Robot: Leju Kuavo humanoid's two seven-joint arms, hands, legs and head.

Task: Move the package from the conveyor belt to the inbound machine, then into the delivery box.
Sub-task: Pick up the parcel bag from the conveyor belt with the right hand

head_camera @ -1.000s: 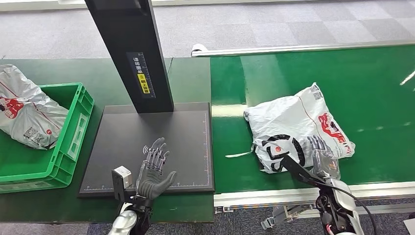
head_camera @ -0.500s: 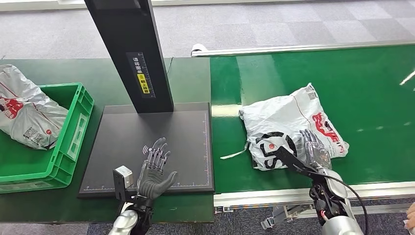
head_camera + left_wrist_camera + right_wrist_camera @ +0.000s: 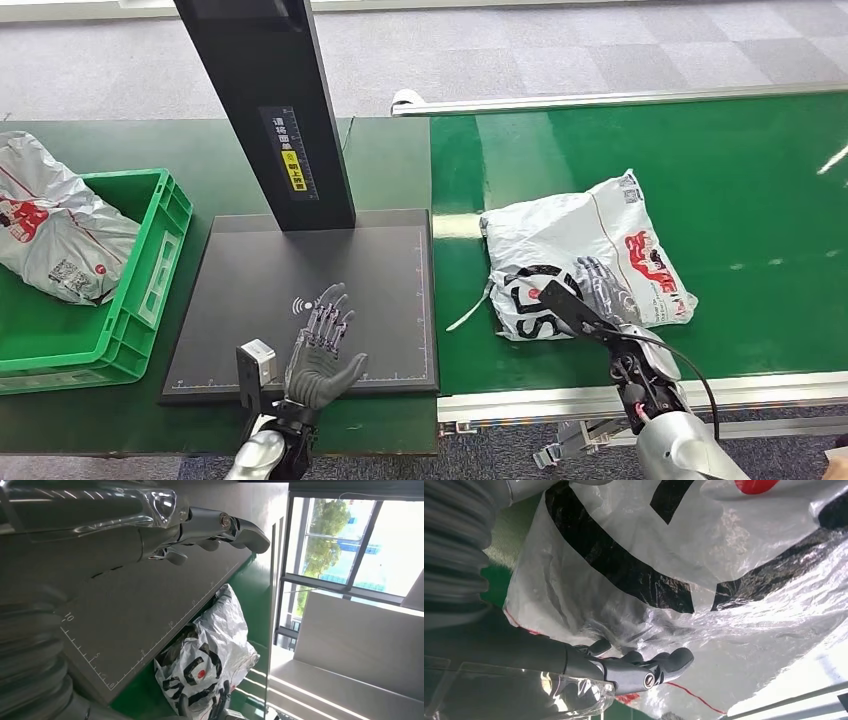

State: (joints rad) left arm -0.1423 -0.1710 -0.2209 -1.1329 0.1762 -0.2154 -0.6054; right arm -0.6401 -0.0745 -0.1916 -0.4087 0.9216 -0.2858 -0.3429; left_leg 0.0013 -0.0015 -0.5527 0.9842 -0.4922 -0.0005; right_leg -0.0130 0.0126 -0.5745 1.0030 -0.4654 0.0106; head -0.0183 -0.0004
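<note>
**Right hand settles on the package**

Left hand [image 3: 322, 352] hovers spread and empty over the matte black inbound machine [image 3: 260, 290]. On the glossy green conveyor belt [image 3: 760, 200], the crinkled white plastic package [image 3: 570, 245] lies flat beneath the right hand [image 3: 598, 290], fingers spread on it, not visibly gripping. Next: a secure grasp, then carry leftward.

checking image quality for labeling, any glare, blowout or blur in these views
Head view: sharp, with pale glare streaks on the conveyor belt. Left wrist view: windows blown out bright, left hand slightly soft. Right wrist view: package film glints, and the near cover is blurred.
</note>
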